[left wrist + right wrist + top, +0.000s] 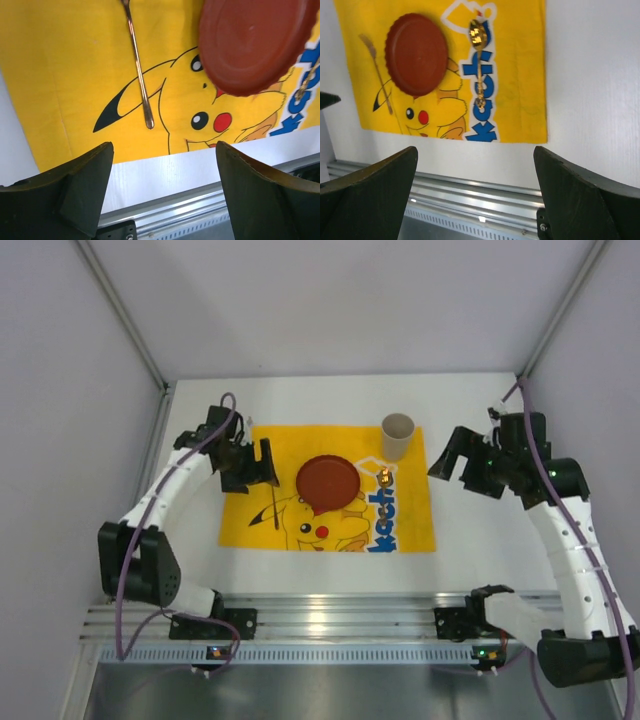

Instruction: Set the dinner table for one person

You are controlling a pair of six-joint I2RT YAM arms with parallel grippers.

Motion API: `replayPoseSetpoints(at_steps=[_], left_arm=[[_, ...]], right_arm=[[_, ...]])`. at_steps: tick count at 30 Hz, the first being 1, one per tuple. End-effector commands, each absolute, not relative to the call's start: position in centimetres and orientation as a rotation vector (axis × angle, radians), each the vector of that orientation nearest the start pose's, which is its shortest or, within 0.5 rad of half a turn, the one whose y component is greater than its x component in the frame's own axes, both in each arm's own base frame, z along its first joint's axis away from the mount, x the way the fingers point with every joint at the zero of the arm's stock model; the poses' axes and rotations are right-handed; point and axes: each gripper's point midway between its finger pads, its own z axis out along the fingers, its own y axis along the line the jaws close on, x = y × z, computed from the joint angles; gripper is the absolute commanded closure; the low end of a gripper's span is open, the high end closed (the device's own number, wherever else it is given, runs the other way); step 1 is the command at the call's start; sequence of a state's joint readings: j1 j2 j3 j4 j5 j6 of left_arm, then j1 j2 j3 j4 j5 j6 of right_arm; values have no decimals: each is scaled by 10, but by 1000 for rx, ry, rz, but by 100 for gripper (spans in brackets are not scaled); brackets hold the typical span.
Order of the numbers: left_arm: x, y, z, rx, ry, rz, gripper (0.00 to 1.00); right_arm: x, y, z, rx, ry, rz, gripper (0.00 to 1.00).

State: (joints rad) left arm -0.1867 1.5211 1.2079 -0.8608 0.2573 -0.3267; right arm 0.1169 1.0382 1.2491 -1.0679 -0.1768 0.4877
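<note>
The white dinner table [470,540] carries a yellow Pikachu mat [410,525]. On the mat lie a red-brown plate [326,481], a gold spoon [384,478] right of it and a slender metal utensil [274,505] left of it. A beige cup [397,436] stands at the mat's far right corner. My left gripper [264,463] is open and empty above the mat's left part, over the utensil [139,70] and beside the plate [252,45]. My right gripper [446,455] is open and empty, right of the mat. Its view shows the plate [416,54] and the spoon [478,65].
A silver aluminium rail [320,615] runs along the table's near edge, with both arm bases on it. Grey walls enclose the table at the left, right and back. Bare white tabletop [595,75] lies right of the mat.
</note>
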Motion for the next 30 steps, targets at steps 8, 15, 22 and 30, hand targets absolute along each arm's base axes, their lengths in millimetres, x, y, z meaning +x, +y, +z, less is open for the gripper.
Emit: replayPoseSetpoints(at_steps=[8, 15, 22, 30], left_arm=[[286, -76, 270, -324, 1994, -320, 2], [252, -31, 297, -172, 1559, -147, 1], [245, -5, 283, -200, 1665, 34, 2], [242, -5, 283, -199, 1657, 29, 2]], right_arm=[[219, 78, 315, 202, 1927, 521, 0], [191, 76, 261, 244, 1988, 547, 0], [189, 78, 252, 269, 1991, 575, 0], [189, 83, 247, 235, 2012, 586, 0]])
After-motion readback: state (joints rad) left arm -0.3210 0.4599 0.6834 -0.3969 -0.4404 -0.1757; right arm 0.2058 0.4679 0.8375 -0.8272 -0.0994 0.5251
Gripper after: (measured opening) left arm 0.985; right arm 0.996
